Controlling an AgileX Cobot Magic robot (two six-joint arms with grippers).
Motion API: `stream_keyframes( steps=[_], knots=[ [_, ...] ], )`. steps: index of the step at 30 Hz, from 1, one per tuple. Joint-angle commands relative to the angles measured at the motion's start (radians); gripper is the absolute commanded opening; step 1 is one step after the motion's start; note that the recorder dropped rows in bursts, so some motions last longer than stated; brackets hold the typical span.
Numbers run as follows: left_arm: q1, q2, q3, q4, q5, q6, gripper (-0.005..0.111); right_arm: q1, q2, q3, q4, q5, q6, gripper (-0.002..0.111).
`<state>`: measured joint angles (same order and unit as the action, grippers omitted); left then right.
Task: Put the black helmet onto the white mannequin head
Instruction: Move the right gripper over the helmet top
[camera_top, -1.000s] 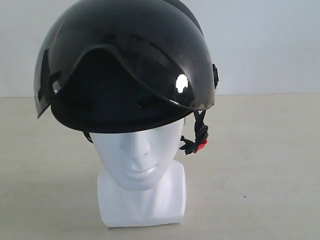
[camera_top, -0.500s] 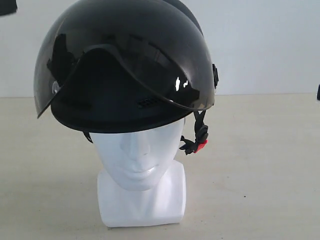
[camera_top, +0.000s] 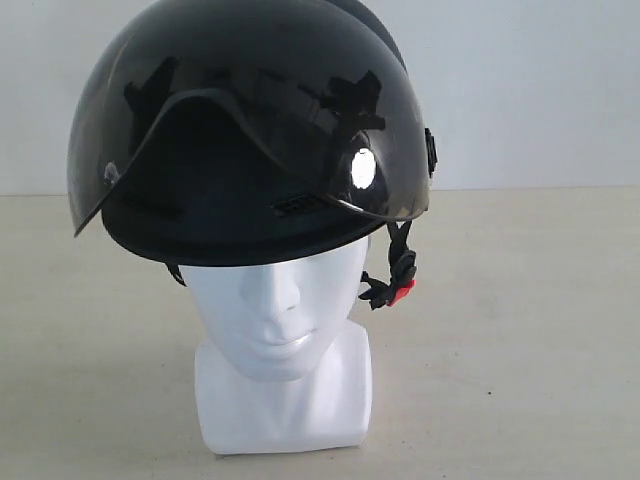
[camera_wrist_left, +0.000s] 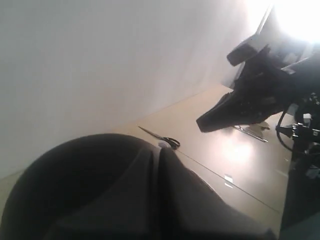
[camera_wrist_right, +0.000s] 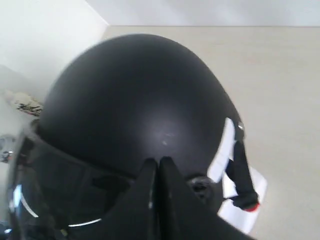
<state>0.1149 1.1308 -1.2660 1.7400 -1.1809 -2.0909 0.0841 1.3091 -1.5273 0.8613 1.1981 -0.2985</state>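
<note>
- Two grippers show in the wrist views, each with its fingers pressed together, no gap between them and nothing held
- the black helmet (camera_top: 250, 130) sits on top of the white mannequin head (camera_top: 275, 300), covering the crown and brow down to just above the eyes; nose, lips and chin are bare below its rim
- the helmet's smoky visor (camera_top: 385, 140) is tipped up over the front of the shell, above the head's face, and shows a bright spot of glare
- the chin strap (camera_top: 400, 250) hangs loose beside the head's cheek, on the right of the exterior view, with its red buckle (camera_top: 402, 291) dangling at about nose height and not fastened under the chin
- the head stands upright on its squarish base on the pale table (camera_top: 520, 330), facing the exterior camera, with a white wall (camera_top: 520, 90) behind it
- the right gripper (camera_wrist_right: 159, 161) hangs close over the helmet on the head; whether its tips touch the matte shell I cannot tell
- the left gripper (camera_wrist_left: 159, 148) is dark and in shadow; past its tips a pair of scissors (camera_wrist_left: 167, 141) lies on the table, and a black arm part (camera_wrist_left: 250, 100) is raised above the table; how far these are from the head I cannot tell
</note>
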Motion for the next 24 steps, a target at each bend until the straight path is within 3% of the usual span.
stream_keyframes(
  steps=[1,12,24],
  knots=[
    [-0.065,0.057,-0.009,0.004,-0.019,-0.01,0.004,0.054,0.0,-0.015,0.054,-0.005,-0.065,0.0],
    [-0.105,0.123,-0.009,0.004,0.036,-0.01,0.004,0.293,0.045,-0.015,0.033,-0.307,-0.083,0.0],
    [-0.116,0.227,-0.003,0.004,0.034,0.024,0.004,0.322,0.13,-0.016,0.006,-0.345,-0.1,0.0]
  ],
)
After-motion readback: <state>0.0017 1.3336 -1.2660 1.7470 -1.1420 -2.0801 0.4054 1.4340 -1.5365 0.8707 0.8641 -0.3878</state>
